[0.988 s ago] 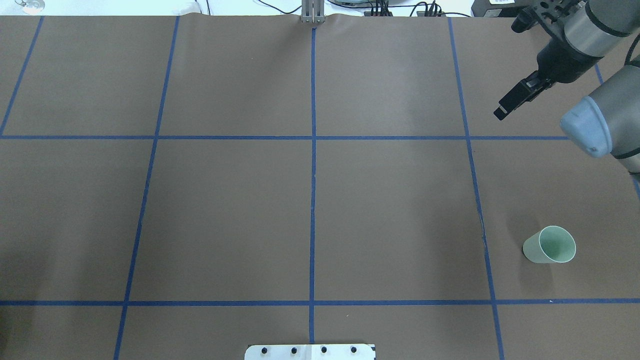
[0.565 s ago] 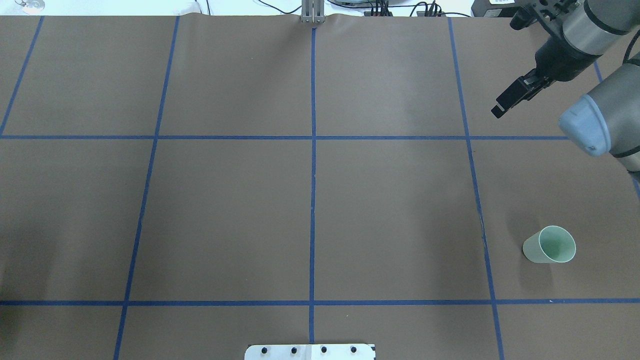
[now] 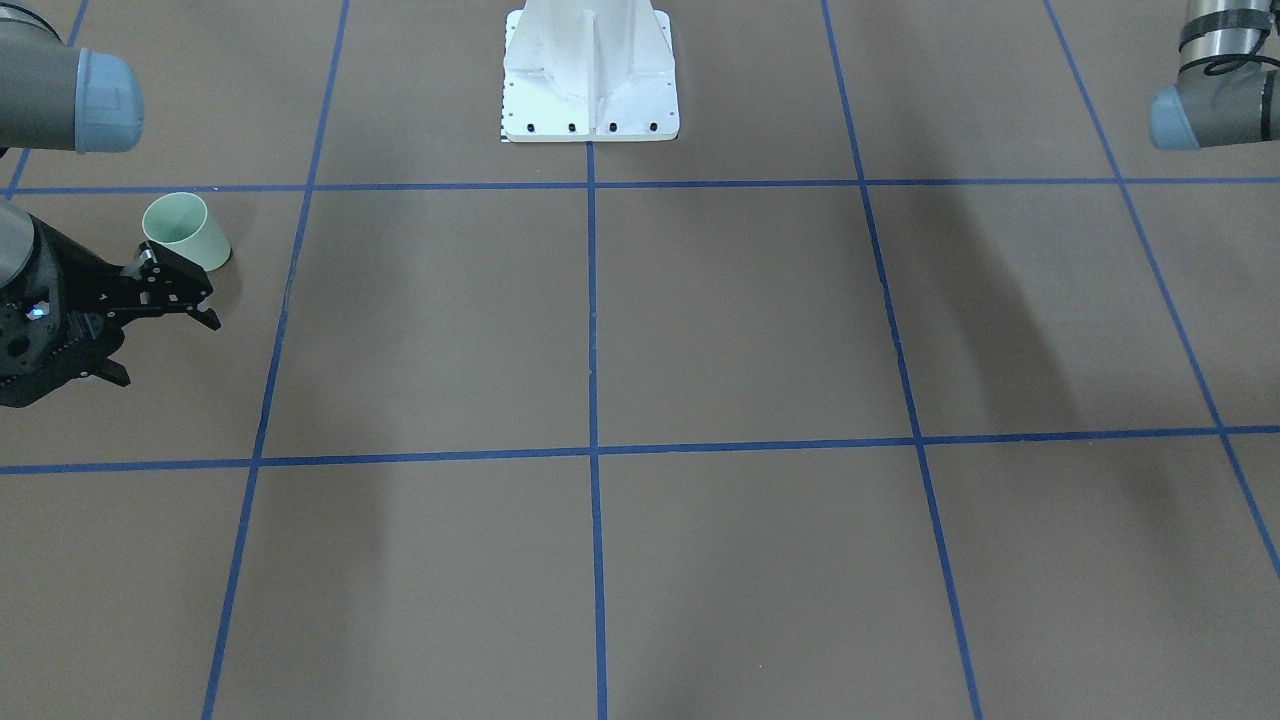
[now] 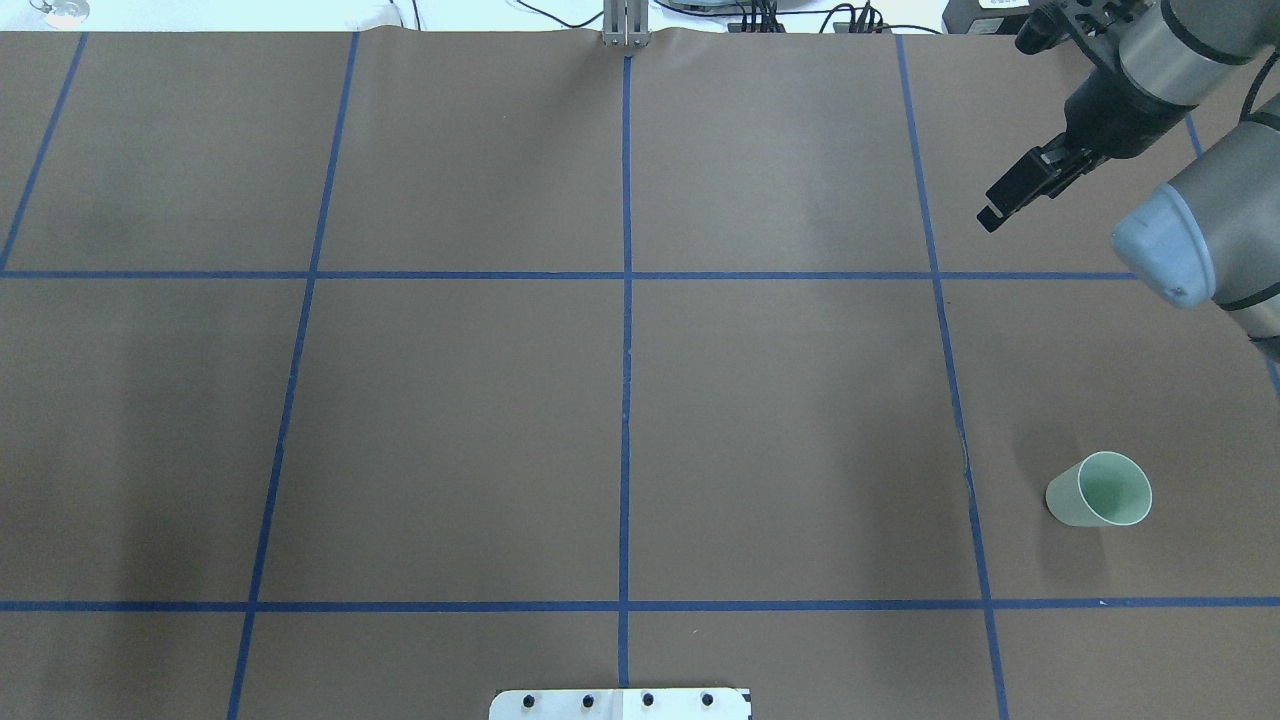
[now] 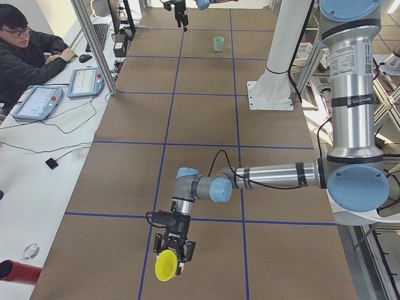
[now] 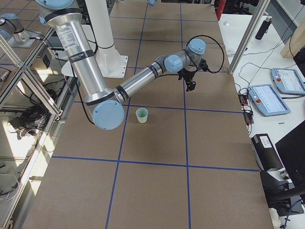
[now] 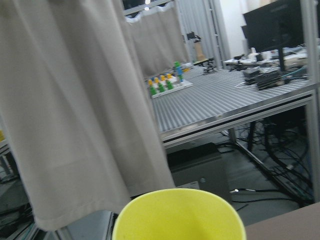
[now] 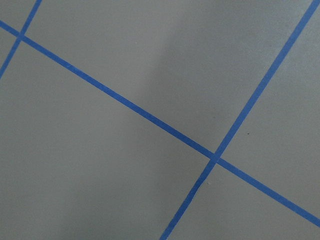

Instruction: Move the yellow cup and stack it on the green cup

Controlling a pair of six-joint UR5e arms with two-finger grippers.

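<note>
1. Front-facing view: the green cup (image 3: 188, 233) stands upright on the table (image 3: 700, 330), near the end on the robot's right; the right gripper (image 3: 207, 306) sits just in front of it in this line of sight, fingers parted and holding nothing.
2. Overhead view: that closeness proves to be only apparent; the right gripper (image 4: 1008, 197) is well apart from the green cup (image 4: 1097, 491), out toward the far edge.
3. Exterior left view: the yellow cup (image 5: 165, 267) is at the left gripper (image 5: 173, 257), at the table's opposite end, well apart from the green cup (image 5: 218, 43); I cannot tell from here how far the fingers are closed.
4. Exterior right view: the green cup (image 6: 142, 115) stands alone beside the near arm.
5. Left wrist view: only the yellow cup's rim (image 7: 179, 214) shows, close under the lens; no fingers are visible.
6. Right wrist view: bare surface and blue tape lines (image 8: 150, 120).
7. Risks, as I judge them: the cups are smooth and tapered, so a loose pinch could let the yellow one slip during the long carry or a hand-over; releasing before the other side has it would drop it; an off-centre descent could tip the light green cup.
</note>
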